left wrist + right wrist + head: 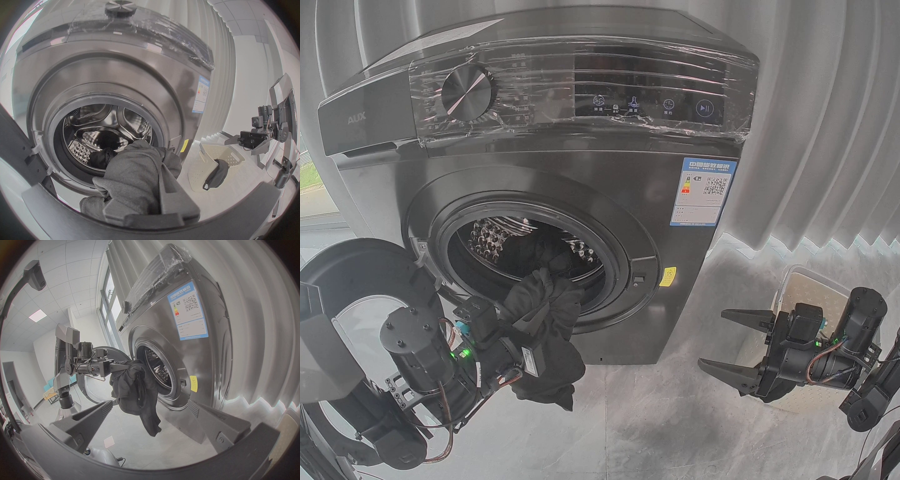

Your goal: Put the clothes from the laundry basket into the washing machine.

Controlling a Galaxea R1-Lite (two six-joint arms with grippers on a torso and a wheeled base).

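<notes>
The washing machine [562, 187] has its door open. The dark garment [547, 325] hangs at the lower lip of the opening, and much of it droops outside, above the floor [650, 425]. If it were let go here, I judge it could slide off the lip or trail across the seal.

The left gripper [126, 367] has its jaws clenched on the garment. The right gripper [715, 339] has its jaws spread and empty, near the laundry basket [809, 281].

Count:
- one machine
- one basket
- three garments: one held, a second garment [101, 157] in the drum, and a third garment [217, 175] over the basket rim
</notes>
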